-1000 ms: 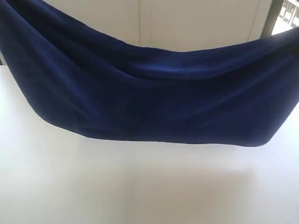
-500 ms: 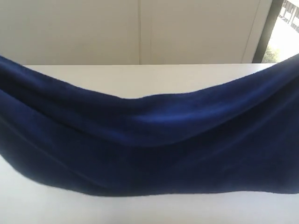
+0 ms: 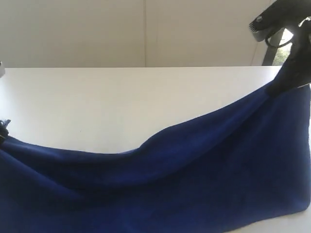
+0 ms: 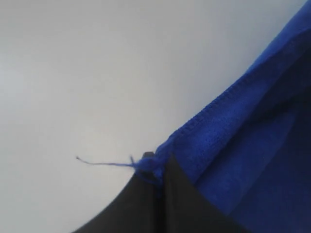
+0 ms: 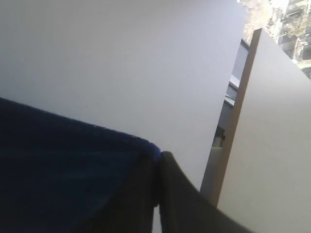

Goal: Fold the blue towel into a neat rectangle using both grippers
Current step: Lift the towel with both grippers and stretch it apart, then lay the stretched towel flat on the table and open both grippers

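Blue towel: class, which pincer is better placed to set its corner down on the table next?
Probably the left pincer: its corner of the blue towel hangs low by the table, while the right pincer holds its corner high.

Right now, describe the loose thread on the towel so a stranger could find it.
Start at the white table, then the blue towel held over it. Follow its stitched hem to the corner pinched in the left gripper; the loose thread trails from there, a single thin blue strand against white.
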Controlling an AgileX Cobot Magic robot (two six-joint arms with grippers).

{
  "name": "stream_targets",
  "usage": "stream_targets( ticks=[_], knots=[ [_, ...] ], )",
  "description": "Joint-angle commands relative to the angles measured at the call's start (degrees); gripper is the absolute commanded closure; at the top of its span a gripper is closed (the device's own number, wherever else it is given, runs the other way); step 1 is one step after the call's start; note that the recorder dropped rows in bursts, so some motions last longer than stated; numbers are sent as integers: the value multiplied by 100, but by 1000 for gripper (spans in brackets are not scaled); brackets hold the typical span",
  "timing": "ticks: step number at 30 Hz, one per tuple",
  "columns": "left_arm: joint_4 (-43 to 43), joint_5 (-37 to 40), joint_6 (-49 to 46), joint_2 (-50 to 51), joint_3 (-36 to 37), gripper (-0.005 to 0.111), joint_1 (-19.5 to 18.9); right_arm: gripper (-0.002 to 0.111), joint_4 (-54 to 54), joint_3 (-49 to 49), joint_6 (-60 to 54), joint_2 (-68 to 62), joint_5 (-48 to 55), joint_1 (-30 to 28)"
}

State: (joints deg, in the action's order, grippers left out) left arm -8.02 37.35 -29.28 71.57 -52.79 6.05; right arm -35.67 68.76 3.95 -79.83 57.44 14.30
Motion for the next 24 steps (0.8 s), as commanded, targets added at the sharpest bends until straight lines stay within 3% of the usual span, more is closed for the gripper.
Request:
stream_targets(
  ticks=[1,8,10,17,20,24],
  knots=[
    [-41,-1820,-96,766,239,107,-19,108,-1003,-26,894,-899,-792,-109],
    [-41,-4944,-111,2368,239,107,-19,108,-2295,-26,2590,-2274,-2242,-633],
    [-41,-5498,-111,2716,239,107,-19,108,-2674,-26,3008,-2505,-2450,-743],
    [267,-6280,-120,3335,239,105,-19,105,-3867,-26,4023,-2983,-2746,-950],
    [255,-6350,-120,3459,197,93,-19,90,-4059,-26,4047,-3072,-3123,-1029],
    [255,-6309,-120,3521,24,66,-19,65,-4348,37,4372,-3122,-3028,-1052]
  ],
)
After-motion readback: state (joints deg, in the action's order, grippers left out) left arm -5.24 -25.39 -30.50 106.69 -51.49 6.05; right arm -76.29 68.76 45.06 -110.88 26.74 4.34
